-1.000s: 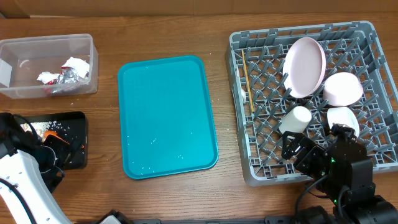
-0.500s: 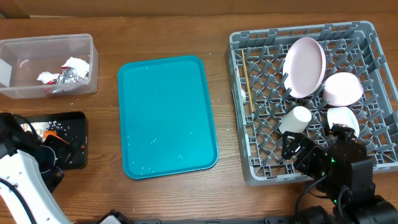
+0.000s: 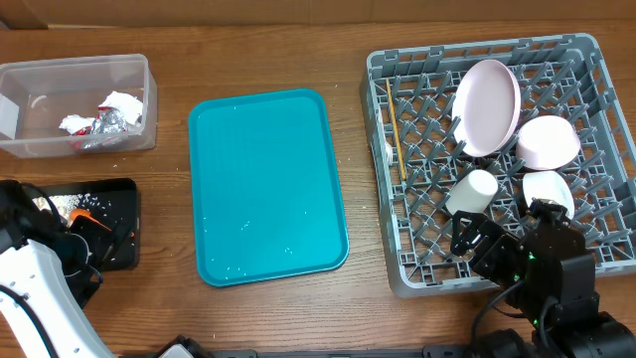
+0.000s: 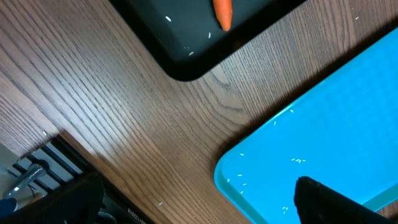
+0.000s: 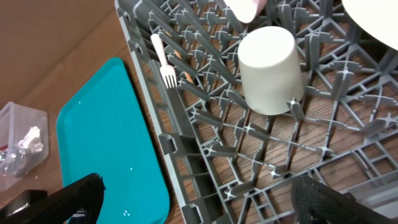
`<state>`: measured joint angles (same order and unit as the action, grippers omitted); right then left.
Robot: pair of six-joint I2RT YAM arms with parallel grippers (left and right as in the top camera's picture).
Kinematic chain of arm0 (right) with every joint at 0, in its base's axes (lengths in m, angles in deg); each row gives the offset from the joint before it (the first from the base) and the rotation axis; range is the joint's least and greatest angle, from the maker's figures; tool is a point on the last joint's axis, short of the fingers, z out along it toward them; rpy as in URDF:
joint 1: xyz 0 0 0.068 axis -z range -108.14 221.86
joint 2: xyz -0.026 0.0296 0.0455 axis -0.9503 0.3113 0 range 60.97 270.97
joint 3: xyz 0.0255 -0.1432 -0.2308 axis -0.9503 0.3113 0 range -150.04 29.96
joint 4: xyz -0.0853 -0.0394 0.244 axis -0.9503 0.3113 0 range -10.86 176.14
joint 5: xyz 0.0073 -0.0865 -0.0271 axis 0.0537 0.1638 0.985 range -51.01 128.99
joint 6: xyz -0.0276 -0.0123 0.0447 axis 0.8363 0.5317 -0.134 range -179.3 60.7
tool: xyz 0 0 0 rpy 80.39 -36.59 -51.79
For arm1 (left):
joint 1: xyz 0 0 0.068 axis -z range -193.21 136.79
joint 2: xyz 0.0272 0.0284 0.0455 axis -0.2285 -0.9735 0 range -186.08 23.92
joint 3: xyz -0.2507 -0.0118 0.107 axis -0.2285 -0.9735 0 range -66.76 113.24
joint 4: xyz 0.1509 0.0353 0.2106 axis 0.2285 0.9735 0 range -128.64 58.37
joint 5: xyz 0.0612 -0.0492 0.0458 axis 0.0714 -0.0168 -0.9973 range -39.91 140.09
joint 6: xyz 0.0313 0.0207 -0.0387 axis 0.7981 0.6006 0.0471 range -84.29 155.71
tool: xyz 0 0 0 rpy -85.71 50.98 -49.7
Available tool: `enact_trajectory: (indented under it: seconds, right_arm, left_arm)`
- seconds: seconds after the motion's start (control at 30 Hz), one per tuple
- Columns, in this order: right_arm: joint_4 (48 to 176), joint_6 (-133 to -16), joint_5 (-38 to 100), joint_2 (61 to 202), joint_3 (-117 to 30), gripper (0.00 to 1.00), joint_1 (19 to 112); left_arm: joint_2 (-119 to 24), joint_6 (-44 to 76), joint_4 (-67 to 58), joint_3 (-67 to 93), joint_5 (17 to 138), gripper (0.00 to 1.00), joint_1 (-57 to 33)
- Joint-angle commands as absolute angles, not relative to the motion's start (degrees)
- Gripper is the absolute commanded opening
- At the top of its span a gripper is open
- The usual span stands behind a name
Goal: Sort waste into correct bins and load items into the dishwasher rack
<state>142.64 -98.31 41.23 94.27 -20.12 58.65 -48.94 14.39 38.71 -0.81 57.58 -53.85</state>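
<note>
The grey dishwasher rack (image 3: 407,268) on the right holds a tilted white plate (image 3: 487,104), two white bowls (image 3: 549,141) (image 3: 549,189), an upturned cup (image 3: 472,191) (image 5: 268,71) and a white fork (image 3: 395,129) (image 5: 166,65). Crumpled napkins and the foil wrapper (image 3: 104,117) lie in the clear tub (image 3: 20,75). An orange carrot (image 3: 89,221) (image 4: 222,11) rests in the black tray (image 3: 119,189) (image 4: 186,43). My left gripper (image 4: 199,208) hangs open and empty over bare wood between the black tray and the teal tray. My right gripper (image 3: 467,244) (image 5: 202,208) stands open and empty over the rack's front-left part, just below the cup.
A flat teal serving tray (image 3: 266,184) (image 4: 323,137) (image 5: 106,143) lies in the middle with a few specks on it. The rack's front part lies right under my right gripper. The left arm (image 3: 35,273) fills the front-left corner.
</note>
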Motion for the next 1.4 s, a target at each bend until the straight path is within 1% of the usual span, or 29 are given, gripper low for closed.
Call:
enact_trajectory:
  seconds: [0.0, 0.13, 0.33, 0.43, 0.6, 0.77, 0.93, 1.03, 1.37]
  right_arm:
    - [143.4, -98.5, 42.8, 94.0, -19.9, 1.00, 58.4]
    - [143.6, -97.0, 43.5, 94.0, -19.9, 1.00, 58.5]
    - [140.0, -89.7, 43.7, 92.3, -19.8, 1.00, 59.0]
    - [139.2, -89.0, 43.7, 90.8, -19.4, 1.00, 60.7]
    - [136.0, -88.8, 43.6, 85.1, -14.1, 1.00, 63.7]
    - [126.9, -88.3, 43.0, 77.2, -3.6, 1.00, 65.0]
    - [114.3, -82.8, 38.8, 72.8, 6.1, 1.00, 65.6]
    - [108.1, -81.5, 39.1, 69.5, 11.9, 1.00, 65.9]
    - [99.7, -81.5, 39.1, 61.1, 22.2, 1.00, 69.8]
  left_arm:
    - [-48.0, 13.4, 38.7, 0.2, 58.0, 1.00, -54.1]
    - [-48.0, 13.4, 38.7, 0.2, 58.0, 1.00, -54.1]
    - [-48.0, 13.4, 38.7, 0.2, 58.0, 1.00, -54.1]
    - [-48.0, 13.4, 38.7, 0.2, 58.0, 1.00, -54.1]
    - [-48.0, 13.4, 38.7, 0.2, 58.0, 1.00, -54.1]
    - [-48.0, 13.4, 38.7, 0.2, 58.0, 1.00, -54.1]
    - [-48.0, 13.4, 38.7, 0.2, 58.0, 1.00, -54.1]
    - [-48.0, 13.4, 38.7, 0.2, 58.0, 1.00, -54.1]
    - [-48.0, 13.4, 38.7, 0.2, 58.0, 1.00, -54.1]
